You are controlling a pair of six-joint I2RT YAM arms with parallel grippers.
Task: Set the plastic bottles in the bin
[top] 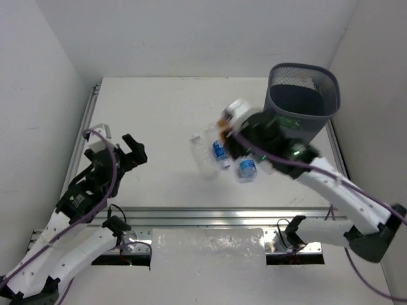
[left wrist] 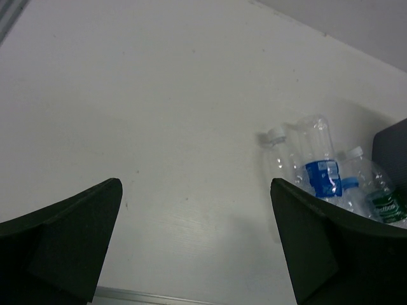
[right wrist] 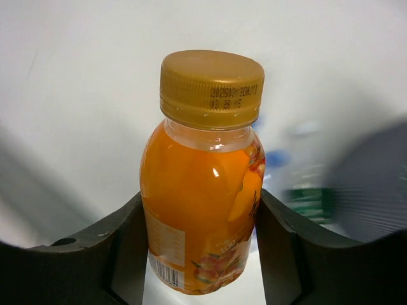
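Note:
My right gripper (top: 230, 129) is shut on an orange bottle (right wrist: 200, 190) with a gold cap, and holds it off the table, left of the bin. In the right wrist view its fingers (right wrist: 121, 235) press both sides of the bottle. The bin (top: 303, 100), a dark mesh wastebasket, stands at the far right. Four bottles lie below the gripper: a clear one (top: 203, 156), two blue-labelled ones (top: 220, 154) (top: 247, 168) and a green-labelled one. The left wrist view shows a blue-labelled bottle (left wrist: 318, 170) and a green-labelled one (left wrist: 383, 202). My left gripper (top: 134, 151) is open and empty, well left of them.
An aluminium rail (top: 210, 213) runs along the near table edge and another (top: 86, 130) along the left side. White walls close in the table at the back and sides. The right arm (top: 331, 184) reaches across the space in front of the bin.

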